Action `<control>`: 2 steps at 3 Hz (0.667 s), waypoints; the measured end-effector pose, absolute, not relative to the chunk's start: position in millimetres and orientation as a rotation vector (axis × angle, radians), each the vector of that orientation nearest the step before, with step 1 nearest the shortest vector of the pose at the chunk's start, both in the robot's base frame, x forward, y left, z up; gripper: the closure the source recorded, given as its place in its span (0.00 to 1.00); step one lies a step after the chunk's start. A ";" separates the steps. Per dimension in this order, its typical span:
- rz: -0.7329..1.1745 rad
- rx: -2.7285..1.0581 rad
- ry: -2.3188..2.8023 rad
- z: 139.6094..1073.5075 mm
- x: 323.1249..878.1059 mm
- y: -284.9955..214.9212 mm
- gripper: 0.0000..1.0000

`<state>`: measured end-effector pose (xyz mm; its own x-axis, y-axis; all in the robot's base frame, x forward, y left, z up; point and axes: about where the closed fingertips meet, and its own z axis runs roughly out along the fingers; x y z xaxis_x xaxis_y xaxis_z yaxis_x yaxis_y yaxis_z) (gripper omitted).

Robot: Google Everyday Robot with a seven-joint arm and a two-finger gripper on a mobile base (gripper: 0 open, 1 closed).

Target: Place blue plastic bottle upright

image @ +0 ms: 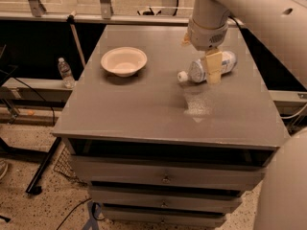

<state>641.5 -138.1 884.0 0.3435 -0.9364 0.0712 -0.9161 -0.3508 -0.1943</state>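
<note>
The blue plastic bottle (228,61) lies on its side on the right half of the grey table (144,104). It is clear with a white-and-blue label, and its white cap (182,76) points left. My gripper (199,53) hangs from the white arm directly over the bottle. It is open. The near cream finger (212,66) crosses in front of the bottle's middle, and the far finger (185,40) shows behind it. The middle of the bottle is hidden by the near finger.
A cream bowl (123,60) stands on the table's left half. A small clear bottle (64,72) stands on a low ledge left of the table. Drawers (165,178) sit under the tabletop. The white arm fills the upper right and lower right corners.
</note>
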 end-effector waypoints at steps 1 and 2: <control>-0.286 -2.513 1.715 871.3 646.7 -136.5 0.00; -0.298 -2.544 1.718 861.8 653.5 -136.8 0.00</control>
<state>653.5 -136.8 861.8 0.3613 -0.9237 0.1272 -0.9127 -0.3782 -0.1546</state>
